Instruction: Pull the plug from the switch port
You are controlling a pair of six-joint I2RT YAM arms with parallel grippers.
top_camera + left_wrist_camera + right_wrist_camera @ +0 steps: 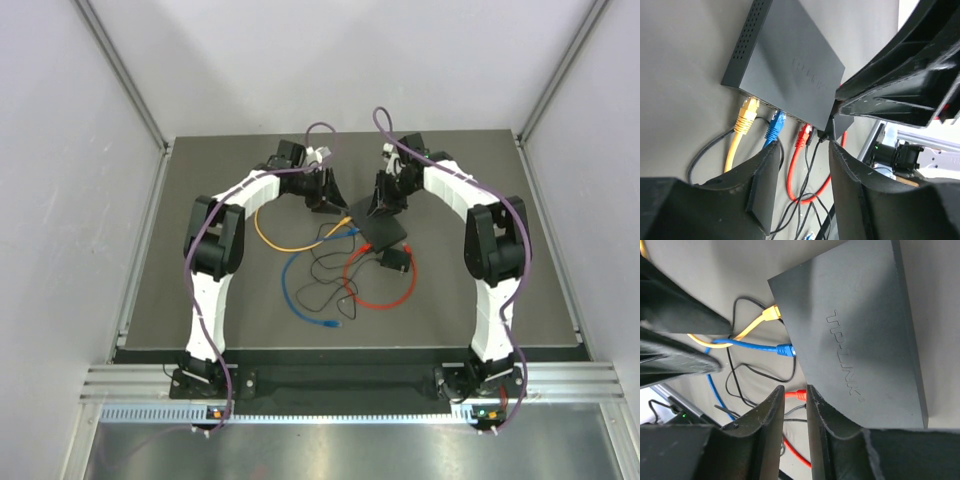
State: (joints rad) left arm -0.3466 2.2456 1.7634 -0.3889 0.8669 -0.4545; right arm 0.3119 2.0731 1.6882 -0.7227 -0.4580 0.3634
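Note:
The switch (pixel 384 229) is a flat black box; it also shows in the left wrist view (pixel 790 65) and the right wrist view (pixel 860 325). Yellow (pixel 746 116), blue (pixel 774 125) and red (pixel 804 136) plugs sit in its sockets, with a thin black wire beside the red one. My left gripper (pixel 802 157) is open and empty, above and beside the yellow plug. My right gripper (pixel 796 390) has its jaws a narrow gap apart above the back part of the switch, holding nothing (pixel 379 208).
Yellow (pixel 280 242), blue (pixel 290 290) and red (pixel 385 300) cables loop over the dark mat in front of the switch. A small black power adapter (pixel 395 261) with a thin black wire lies by the red loop. Grey walls stand around the table.

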